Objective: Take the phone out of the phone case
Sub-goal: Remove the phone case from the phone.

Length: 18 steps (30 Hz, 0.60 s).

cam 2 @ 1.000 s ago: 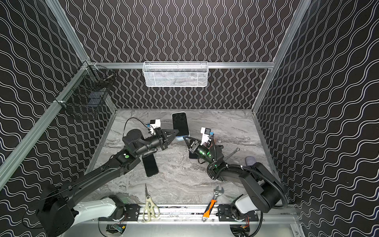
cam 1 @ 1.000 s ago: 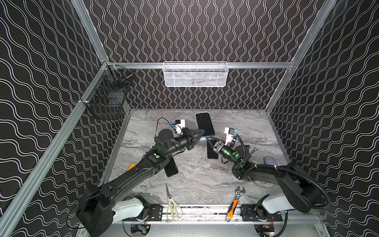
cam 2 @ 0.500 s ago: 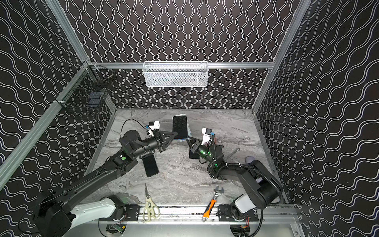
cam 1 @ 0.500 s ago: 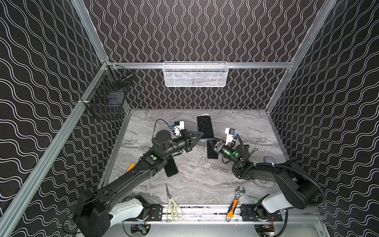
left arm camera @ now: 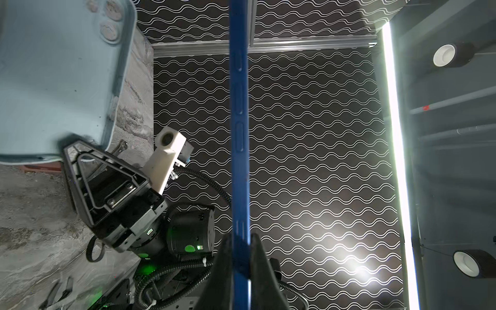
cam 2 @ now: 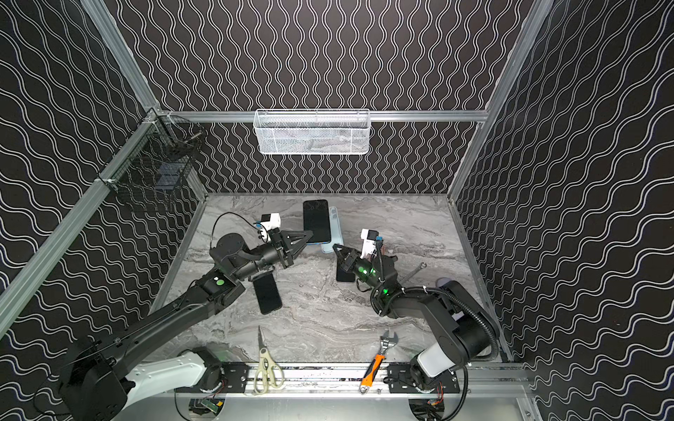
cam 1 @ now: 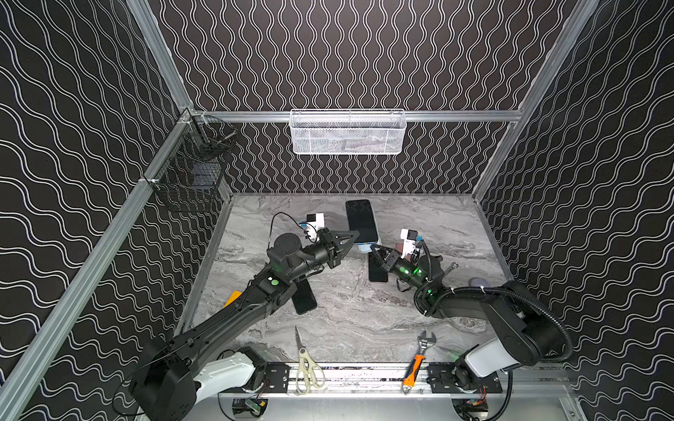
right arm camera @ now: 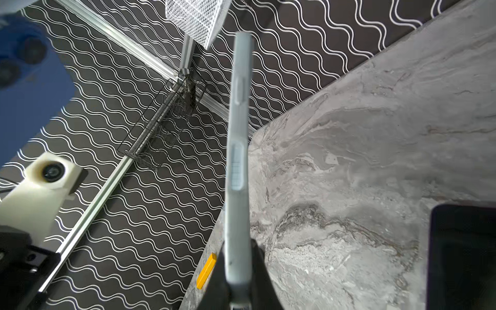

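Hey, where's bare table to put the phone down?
Bare tabletop lies centrally, bordered by the black phone, scissors and adjustable wrench, and in the far right corner. It is crowded around the held blue phone and case.

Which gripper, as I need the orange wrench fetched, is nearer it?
Right. The right gripper holds the case behind the wrench; the left gripper, holding the phone, is farther back and left.
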Each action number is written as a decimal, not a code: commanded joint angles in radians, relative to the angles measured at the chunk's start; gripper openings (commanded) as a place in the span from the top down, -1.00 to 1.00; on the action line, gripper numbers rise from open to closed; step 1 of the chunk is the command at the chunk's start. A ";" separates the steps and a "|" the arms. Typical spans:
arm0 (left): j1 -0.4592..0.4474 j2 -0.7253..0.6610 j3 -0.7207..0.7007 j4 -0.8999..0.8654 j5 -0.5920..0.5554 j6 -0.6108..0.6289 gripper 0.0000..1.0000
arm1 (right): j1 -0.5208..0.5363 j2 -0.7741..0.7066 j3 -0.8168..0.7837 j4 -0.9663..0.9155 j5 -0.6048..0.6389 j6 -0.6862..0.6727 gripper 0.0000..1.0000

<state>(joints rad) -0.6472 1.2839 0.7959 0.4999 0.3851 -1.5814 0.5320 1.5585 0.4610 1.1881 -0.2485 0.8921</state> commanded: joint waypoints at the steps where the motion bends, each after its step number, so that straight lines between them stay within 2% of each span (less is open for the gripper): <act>1: 0.003 -0.012 -0.003 0.101 -0.014 0.046 1.00 | -0.007 0.006 0.013 0.019 -0.008 0.029 0.92; 6: 0.028 -0.006 -0.002 0.103 0.017 0.081 1.00 | -0.006 0.012 0.031 -0.046 -0.005 0.062 0.88; 10: 0.102 -0.026 -0.027 0.102 0.052 0.107 1.00 | -0.004 0.030 0.048 -0.110 -0.014 0.102 0.86; 18: 0.257 -0.042 -0.069 0.101 0.176 0.145 1.00 | 0.008 0.106 0.074 -0.112 0.004 0.152 0.86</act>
<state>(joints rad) -0.4171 1.2434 0.7330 0.5381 0.4934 -1.4845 0.5369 1.6520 0.5213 1.0641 -0.2520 1.0115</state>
